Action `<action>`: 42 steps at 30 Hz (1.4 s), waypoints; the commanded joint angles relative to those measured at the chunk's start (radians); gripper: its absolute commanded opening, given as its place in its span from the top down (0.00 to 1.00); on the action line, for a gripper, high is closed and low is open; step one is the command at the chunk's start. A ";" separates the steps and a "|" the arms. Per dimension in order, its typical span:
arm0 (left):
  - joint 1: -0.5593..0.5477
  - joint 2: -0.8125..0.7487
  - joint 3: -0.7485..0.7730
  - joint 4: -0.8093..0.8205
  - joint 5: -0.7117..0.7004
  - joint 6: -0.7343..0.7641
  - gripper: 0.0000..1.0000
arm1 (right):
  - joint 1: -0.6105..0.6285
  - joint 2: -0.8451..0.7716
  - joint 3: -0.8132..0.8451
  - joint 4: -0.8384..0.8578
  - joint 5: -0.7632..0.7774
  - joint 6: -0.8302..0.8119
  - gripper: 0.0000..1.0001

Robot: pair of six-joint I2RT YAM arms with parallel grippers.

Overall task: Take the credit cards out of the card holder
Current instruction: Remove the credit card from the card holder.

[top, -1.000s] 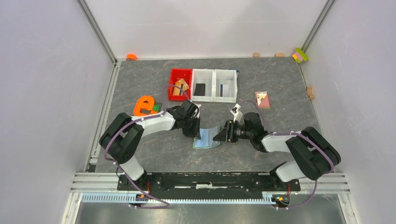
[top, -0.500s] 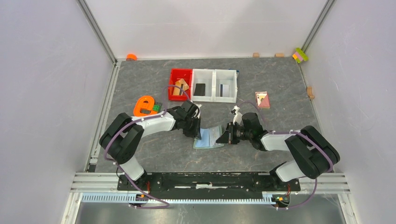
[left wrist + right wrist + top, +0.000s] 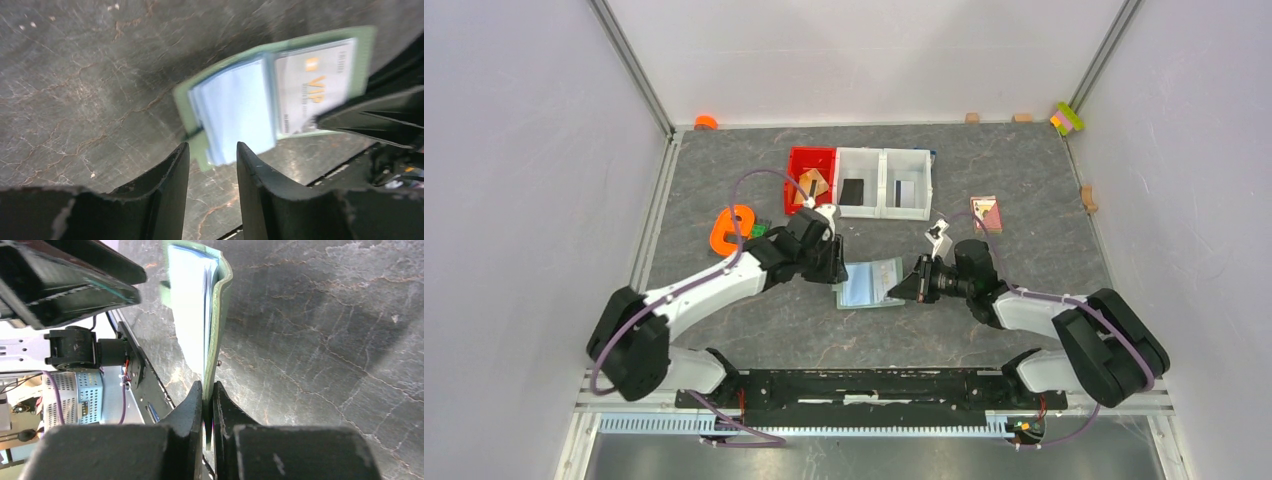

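The sage-green card holder [image 3: 869, 285] lies open at the table's middle. In the left wrist view the card holder [image 3: 197, 145] shows a pale blue card [image 3: 235, 107] in its near half and a white card with gold "VIP" lettering [image 3: 312, 82] in the far half. My left gripper [image 3: 835, 269] is open and empty, just above the holder's left edge; it also shows in its own view [image 3: 212, 148]. My right gripper [image 3: 912, 287] is shut on the holder's right edge. In the right wrist view my right gripper [image 3: 209, 388] pinches the green cover [image 3: 218, 325], with the pale blue card [image 3: 187, 305] inside.
A red bin [image 3: 796, 168] and two white bins [image 3: 882, 183] stand behind the holder. A pink square flat item [image 3: 986, 213] lies at the back right. An orange object [image 3: 732, 226] with a small green block [image 3: 759, 230] lies to the left.
My left gripper has lifted off the holder's left edge, with the arm stretched out. The holder now lies flatter and more open. My right gripper has just closed on the holder's right edge.
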 commanded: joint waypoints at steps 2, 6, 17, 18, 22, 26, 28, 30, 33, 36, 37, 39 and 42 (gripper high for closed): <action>0.002 -0.138 0.009 -0.003 -0.001 -0.055 0.52 | -0.003 -0.062 0.006 0.051 -0.018 0.027 1.00; 0.003 -0.148 0.008 0.058 0.171 -0.060 0.58 | -0.003 -0.082 0.007 0.059 -0.025 0.047 1.00; 0.008 -0.064 -0.064 0.336 0.456 -0.167 0.73 | -0.003 -0.141 -0.029 0.162 -0.088 0.153 1.00; 0.012 -0.059 -0.069 0.355 0.463 -0.177 0.73 | -0.003 -0.144 -0.030 0.171 -0.094 0.162 1.00; 0.041 -0.055 -0.086 0.385 0.481 -0.197 0.71 | -0.003 -0.154 -0.050 0.241 -0.121 0.220 1.00; 0.072 -0.070 -0.107 0.427 0.523 -0.206 0.69 | -0.004 -0.158 -0.066 0.300 -0.133 0.263 1.00; 0.081 -0.070 -0.109 0.433 0.539 -0.213 0.69 | -0.003 -0.163 -0.069 0.316 -0.136 0.276 1.00; 0.085 -0.066 -0.111 0.434 0.546 -0.213 0.69 | -0.003 -0.165 -0.070 0.336 -0.141 0.291 1.00; 0.085 -0.060 -0.124 0.478 0.581 -0.237 0.71 | -0.004 -0.160 -0.072 0.372 -0.152 0.315 1.00; 0.085 -0.047 -0.142 0.560 0.625 -0.281 0.75 | -0.003 -0.153 -0.079 0.411 -0.162 0.338 1.00; 0.086 -0.044 -0.145 0.579 0.637 -0.293 0.76 | -0.004 -0.151 -0.080 0.422 -0.164 0.345 1.00; 0.087 -0.037 -0.149 0.603 0.651 -0.308 0.76 | -0.003 -0.147 -0.084 0.434 -0.165 0.351 1.00; 0.088 -0.023 -0.158 0.646 0.679 -0.332 0.76 | -0.003 -0.142 -0.085 0.454 -0.171 0.360 1.00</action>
